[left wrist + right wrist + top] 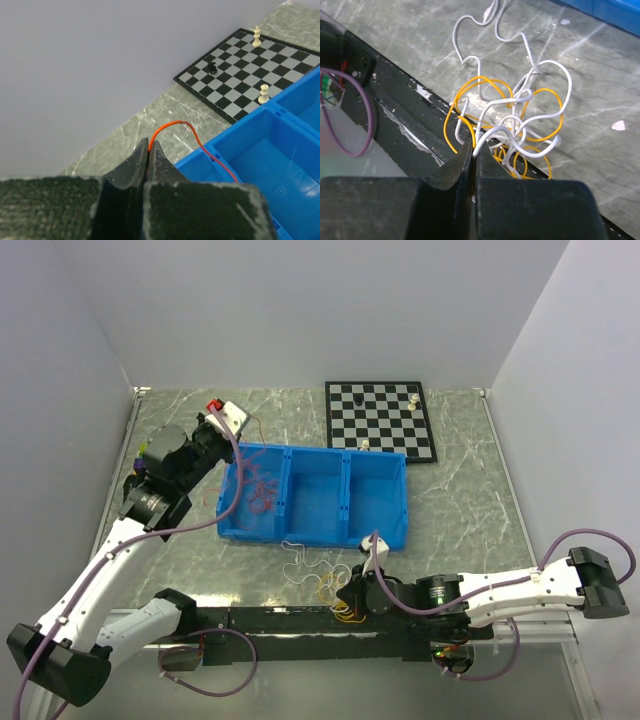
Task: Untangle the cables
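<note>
My left gripper (pixel 150 145) is shut on a thin orange cable (pixel 172 125) that arcs up and drops into the left compartment of the blue bin (pixel 240 137). In the top view that gripper (pixel 232 418) is raised behind the bin's left end, and red-pink and orange cables (pixel 262 490) lie in that compartment. My right gripper (pixel 473 146) is shut on a white cable (pixel 495 131) at the edge of a clump of white and yellow cables (pixel 520 125), which lies on the table by the near edge, in front of the bin (pixel 320 575).
The blue bin (pixel 345 535) has three compartments; the middle and right ones hold no cables. A chessboard (pixel 380 420) with a few pieces lies behind it. A black rail (pixel 300 625) runs along the table's near edge. White walls enclose the table.
</note>
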Robot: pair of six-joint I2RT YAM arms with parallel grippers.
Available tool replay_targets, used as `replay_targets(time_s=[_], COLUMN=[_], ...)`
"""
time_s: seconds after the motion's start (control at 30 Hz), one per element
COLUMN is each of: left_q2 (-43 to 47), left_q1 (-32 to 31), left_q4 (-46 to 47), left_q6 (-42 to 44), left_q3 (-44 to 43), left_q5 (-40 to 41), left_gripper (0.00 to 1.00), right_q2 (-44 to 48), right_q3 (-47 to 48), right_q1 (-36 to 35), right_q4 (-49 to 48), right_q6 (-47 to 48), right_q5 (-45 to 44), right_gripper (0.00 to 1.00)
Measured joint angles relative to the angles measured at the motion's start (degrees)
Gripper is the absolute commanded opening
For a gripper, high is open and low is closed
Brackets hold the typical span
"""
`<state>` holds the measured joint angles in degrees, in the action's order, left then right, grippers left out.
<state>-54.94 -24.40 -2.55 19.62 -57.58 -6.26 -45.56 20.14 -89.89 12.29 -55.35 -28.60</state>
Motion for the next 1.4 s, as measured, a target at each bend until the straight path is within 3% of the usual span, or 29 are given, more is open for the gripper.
replay_targets(time_s=[0.43,0.67,0.73,0.9,0.97,1.2,1.33,1.4], left_q2=[-2.3,-4.3,-4.7,-4.9,-5.2,-6.1,-2.3,1.9], left_q1=[1.0,3.2,4.6,6.1,6.1,6.1,4.9,0.6], left_q4=[1.1,0.5,-0.1,-2.2,-3.9,-11.0,-15.6,-18.6], left_q6=[-0.9,-2.5,-3.5,-4.2,-4.2,-2.4,1.4,4.3], left_q3=[10.2,11.4,11.4,12.0,12.0,10.2,8.6,8.6], left_q5=[-0.9,1.6,1.8,1.0,-0.2,-4.9,-14.0,-18.4], left_gripper=[0.01,0.01,0.14,0.71,0.79,0.85,0.87,0.88], right_q2=[-1.1,-1.0,-1.0,-1.2,-1.4,-1.6,-1.6,-1.7], right_q3=[0.0,0.0,0.0,0.0,0.0,0.1,0.7,1.3], right_q1=[-0.5,-0.7,-0.7,-0.8,-0.9,-0.9,-0.9,-0.9], right_q4=[0.3,0.3,0.3,0.2,0.2,0.2,0.1,0.1], right_q6=[-0.4,-0.6,-0.6,-0.6,-0.6,-0.5,0.3,0.9], right_q5=[-0.5,-0.9,-0.9,-0.9,-1.0,-1.7,-1.8,-1.8], right_gripper=[0.00,0.00,0.00,0.00,0.00,0.00,0.00,0.00])
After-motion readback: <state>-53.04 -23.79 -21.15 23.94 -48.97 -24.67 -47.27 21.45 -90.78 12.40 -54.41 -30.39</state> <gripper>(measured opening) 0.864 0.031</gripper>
